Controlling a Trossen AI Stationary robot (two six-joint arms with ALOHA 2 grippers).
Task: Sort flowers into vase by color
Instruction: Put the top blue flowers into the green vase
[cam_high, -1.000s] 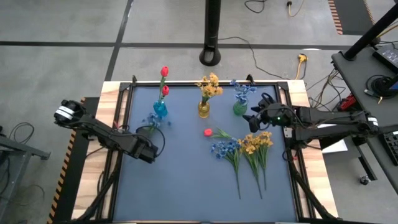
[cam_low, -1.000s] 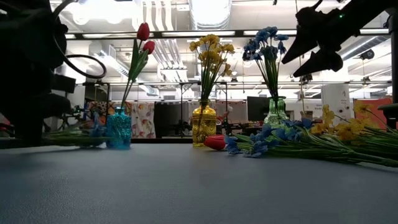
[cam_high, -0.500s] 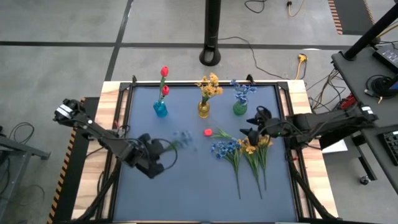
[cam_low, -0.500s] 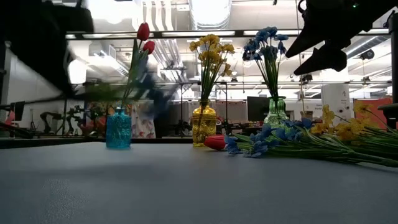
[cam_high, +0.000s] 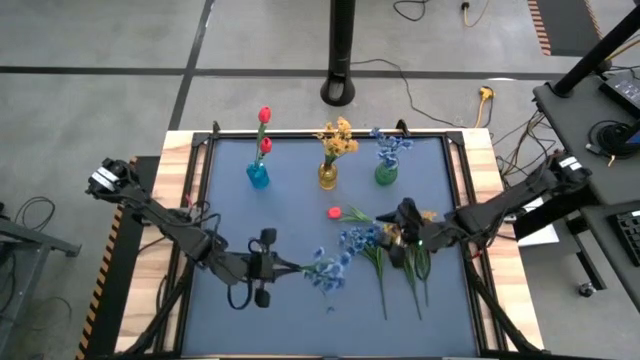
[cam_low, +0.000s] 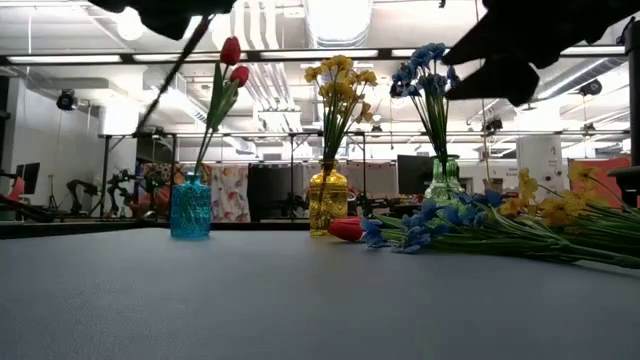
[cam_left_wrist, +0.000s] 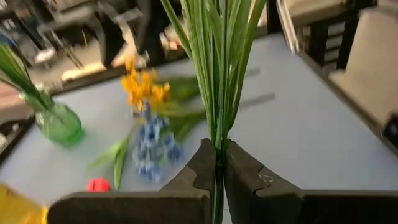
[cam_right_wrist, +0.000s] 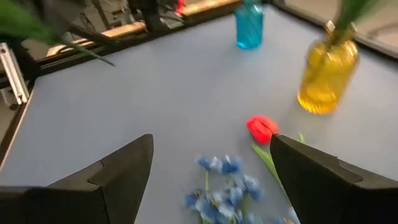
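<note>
Since a second ago, the left gripper (cam_high: 268, 267) has swung from beside the blue vase (cam_high: 257, 176) toward the middle of the table (cam_high: 240, 330), clamped tight on the green stem of a blue flower (cam_high: 327, 272) that now points toward the right arm. Meanwhile the right gripper (cam_high: 405, 228) has moved from near the green vase (cam_high: 386, 174) to hover, jaws wide and empty, over the loose pile (cam_high: 392, 240) of blue and yellow flowers. That blue sprig was picked up from the mat beside the vase holding red tulips (cam_high: 264, 130), so it likely heads for the green vase with the other blue blossoms. Open mat lies in front of both arms; the vases crowd the far edge, and a red bud (cam_high: 334, 212) lies loose near the yellow vase (cam_high: 327, 176).
</note>
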